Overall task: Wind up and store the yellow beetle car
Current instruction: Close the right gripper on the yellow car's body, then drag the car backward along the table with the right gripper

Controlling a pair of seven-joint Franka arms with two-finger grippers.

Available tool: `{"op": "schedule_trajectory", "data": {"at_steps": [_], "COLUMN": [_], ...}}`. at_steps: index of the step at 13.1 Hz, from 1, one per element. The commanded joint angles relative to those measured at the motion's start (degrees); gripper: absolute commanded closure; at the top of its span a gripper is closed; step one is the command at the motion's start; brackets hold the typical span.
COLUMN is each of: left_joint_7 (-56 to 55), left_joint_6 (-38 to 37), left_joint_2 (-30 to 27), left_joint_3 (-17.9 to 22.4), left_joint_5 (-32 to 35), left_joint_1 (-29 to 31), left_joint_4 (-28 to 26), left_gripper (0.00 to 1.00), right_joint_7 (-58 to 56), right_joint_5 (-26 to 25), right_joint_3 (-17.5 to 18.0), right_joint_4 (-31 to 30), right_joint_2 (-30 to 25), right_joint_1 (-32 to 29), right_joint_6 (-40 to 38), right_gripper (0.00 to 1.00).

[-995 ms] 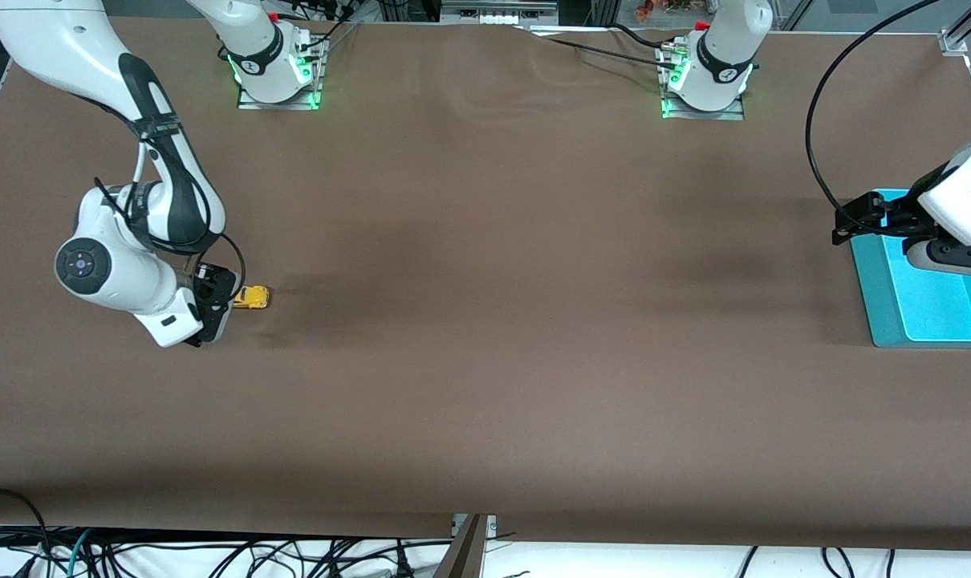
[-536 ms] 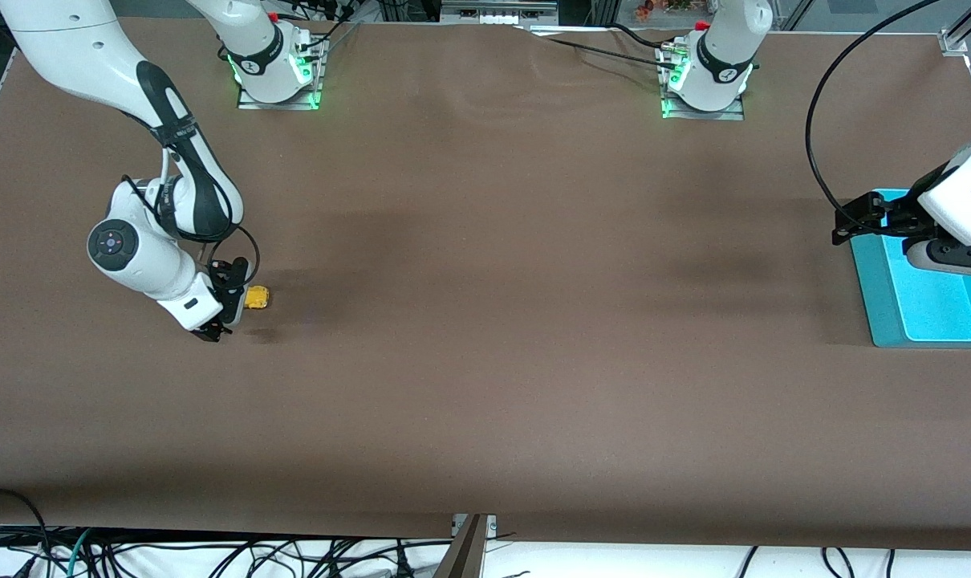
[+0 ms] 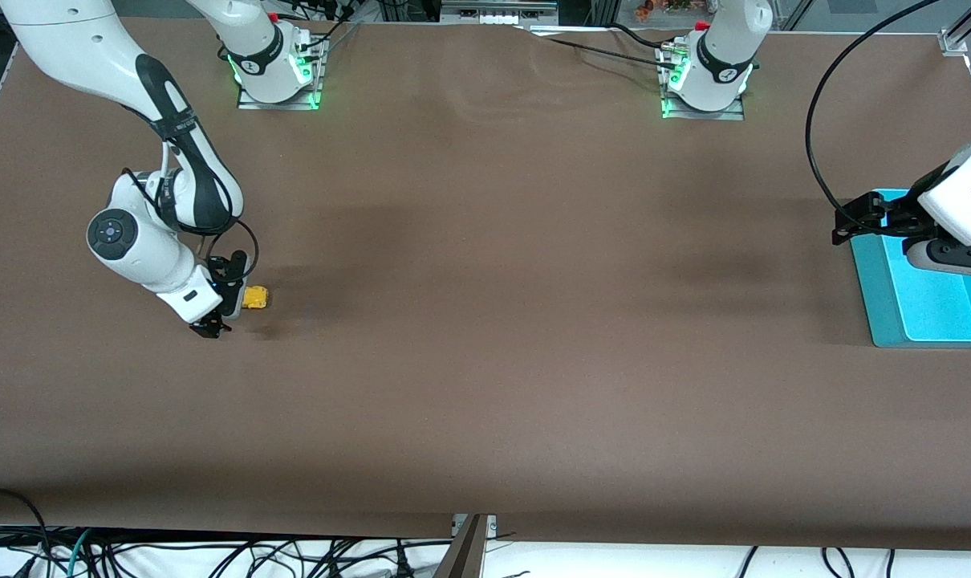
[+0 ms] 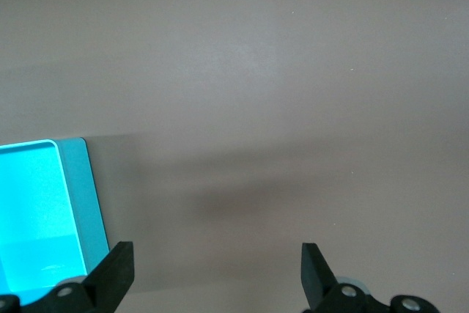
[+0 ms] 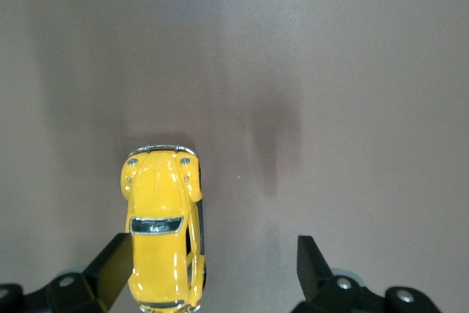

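1. Yellow beetle car (image 3: 255, 298) sits on the brown table (image 3: 485, 385) toward the right arm's end, wheels down and upright. In the right wrist view (image 5: 163, 229) you see its roof and hood from above, glossy paint, dark windscreen.

2. Handling, as a judgement: tiny, light, hard shell, prob. die-cast or stiff plastic. Glossy rounded body looks slippery, so a pinch high on the roof may squirt it out. It rolls on its wheels; a nudge along its length may send it off. Take it across the flat door sides, low and mid-body, w/ fingers square to the flanks.

3. Right claw (image 3: 217, 317) hangs low just beside the car, released and spread wide, holding nothing. In the wrist view one finger (image 5: 111, 267) looks right against, or just off, the car's flank, can't tell which; the other finger (image 5: 306, 262) stands well apart w/ bare table between. Car is off-centre in the gap: you'd want to shift sideways before clenching.

4. Left claw (image 4: 217, 269), at the left arm's end of the table, waits over the edge of the cyan tray (image 3: 895, 305), also released wide, empty. Tray looks like the likely storage spot; nothing seen in the part that shows.
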Motion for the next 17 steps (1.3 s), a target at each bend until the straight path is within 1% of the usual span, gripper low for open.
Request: {"op": "schedule_trajectory", "data": {"at_steps": [1, 7, 8, 9, 10, 11, 12, 14, 17], "left_joint_7": [-0.73, -0.73, -0.73, -0.73, -0.73, -0.73, -0.73, -0.73, -0.73], "left_joint_6": [-1.14, -1.14, -1.05, -1.14, -1.14, -1.14, -1.14, -1.14, -1.14], "left_joint_2": [0.81, 0.81, 0.81, 0.81, 0.81, 0.81, 0.81, 0.81, 0.81], "left_joint_3": [0.06, 0.06, -0.03, -0.03, -0.03, 0.06, 0.06, 0.06, -0.03], "left_joint_5": [-0.7, -0.7, -0.7, -0.7, -0.7, -0.7, -0.7, -0.7, -0.7], "left_joint_1": [-0.09, -0.09, -0.09, -0.09, -0.09, -0.09, -0.09, -0.09, -0.09], "left_joint_4": [1.72, 1.72, 1.72, 1.81, 1.72, 1.72, 1.72, 1.72, 1.72], "left_gripper": [0.0, 0.0, 0.0, 0.0, 0.0, 0.0, 0.0, 0.0, 0.0], "right_joint_7": [-1.73, -4.02, -4.11, -4.2, -4.63, -4.9, -4.9, -4.9, -4.9], "right_joint_5": [-0.25, -0.16, -0.16, -0.25, -0.16, -0.16, -0.16, -0.16, -0.16], "right_joint_3": [0.32, 0.32, 0.32, 0.32, 0.32, 0.32, 0.32, 0.32, 0.32], "right_joint_4": [-2.01, -5.26, -5.35, -5.35, -5.35, -5.26, -5.26, -5.26, -5.35], "right_joint_2": [-2.11, -2.73, -2.73, -2.73, -2.73, -2.73, -2.73, -2.73, -2.2], "right_joint_1": [-0.64, -0.81, -0.9, -1.16, -1.16, -1.25, -1.34, -1.6, -1.6], "right_joint_6": [-0.93, 0.03, 0.3, 0.3, 0.3, 0.3, 0.3, 0.3, 1.0], "right_gripper": [0.01, 0.01, 0.08, 0.24, 0.45, 0.54, 0.68, 0.81, 0.82]}}
